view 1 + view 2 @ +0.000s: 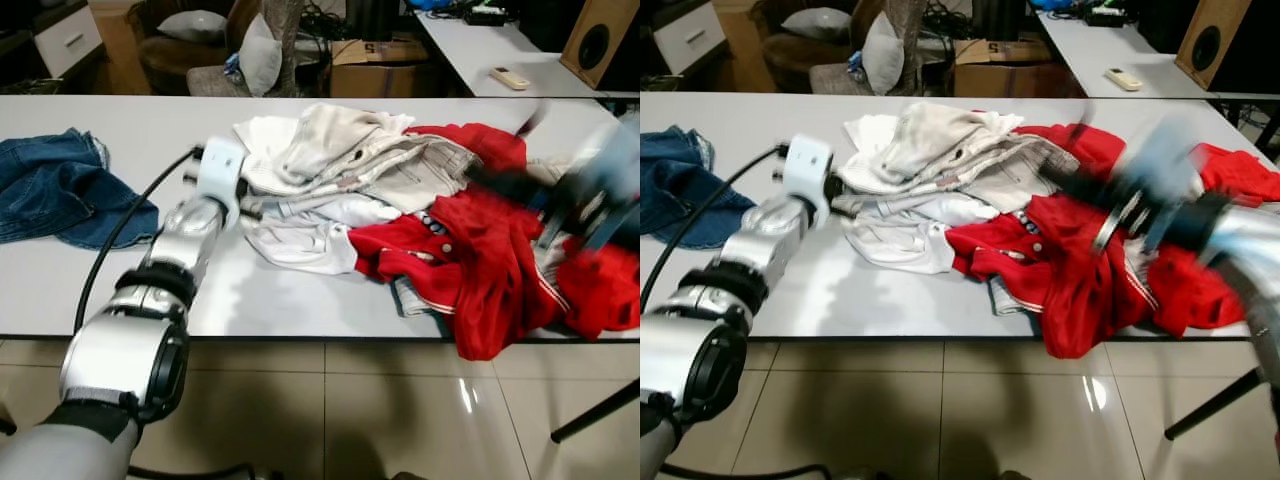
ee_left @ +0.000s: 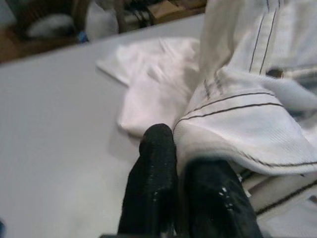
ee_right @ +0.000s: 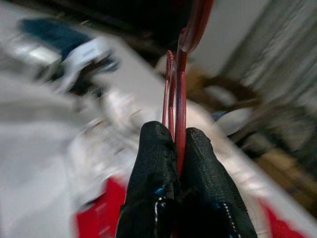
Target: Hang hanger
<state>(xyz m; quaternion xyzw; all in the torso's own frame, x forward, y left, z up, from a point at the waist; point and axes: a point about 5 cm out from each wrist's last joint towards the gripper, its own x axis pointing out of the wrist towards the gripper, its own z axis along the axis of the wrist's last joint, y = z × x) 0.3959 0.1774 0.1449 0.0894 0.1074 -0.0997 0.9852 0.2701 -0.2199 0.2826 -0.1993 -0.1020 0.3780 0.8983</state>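
While left hand (image 2: pixel 181 163) pinches white garment (image 2: pixel 237 134), right hand (image 3: pixel 173 144) clamps red hanger (image 3: pixel 181 84).

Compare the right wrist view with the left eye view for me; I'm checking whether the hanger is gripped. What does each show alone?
Right wrist: the right gripper, jaws shut on a thin red hanger.
Left eye: the speaker on the other table.
Both: the table, the blue jeans, the left gripper at the white clothes, and the red garment, though blurred.

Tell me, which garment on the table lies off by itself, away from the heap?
The blue denim garment, at the table's left end. The white clothes and red garment are tangled together in one pile.
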